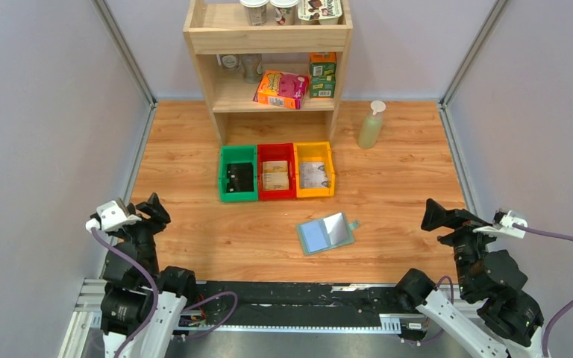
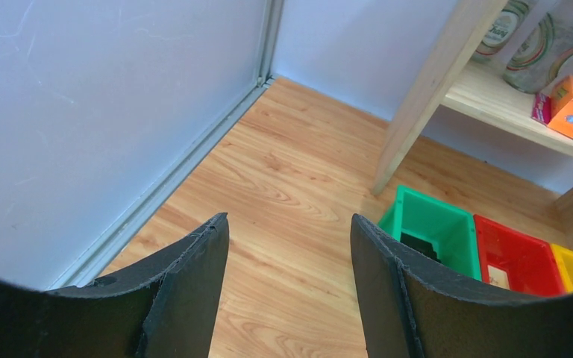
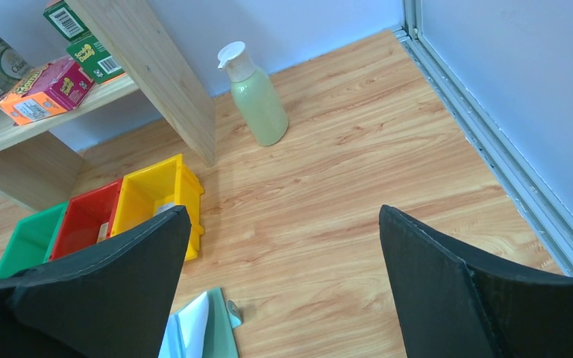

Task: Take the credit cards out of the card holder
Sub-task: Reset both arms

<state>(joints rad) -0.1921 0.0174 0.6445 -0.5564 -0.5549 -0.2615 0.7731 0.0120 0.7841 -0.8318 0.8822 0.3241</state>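
The card holder (image 1: 327,233) lies open on the wooden table, its pale blue-grey inside facing up and its small tab pointing right. Its corner also shows in the right wrist view (image 3: 210,328). No card shows sticking out of it. A black card (image 1: 239,177) lies in the green bin (image 1: 224,175), and it also shows in the left wrist view (image 2: 420,245). Light cards lie in the red bin (image 1: 260,173) and the yellow bin (image 1: 331,171). My left gripper (image 1: 153,209) (image 2: 289,224) is open and empty at the near left. My right gripper (image 1: 433,215) (image 3: 283,212) is open and empty, to the right of the holder.
A wooden shelf unit (image 1: 268,37) with boxes and cups stands at the back behind the three bins. A pale green bottle (image 1: 371,125) stands to its right. Grey walls close in both sides.
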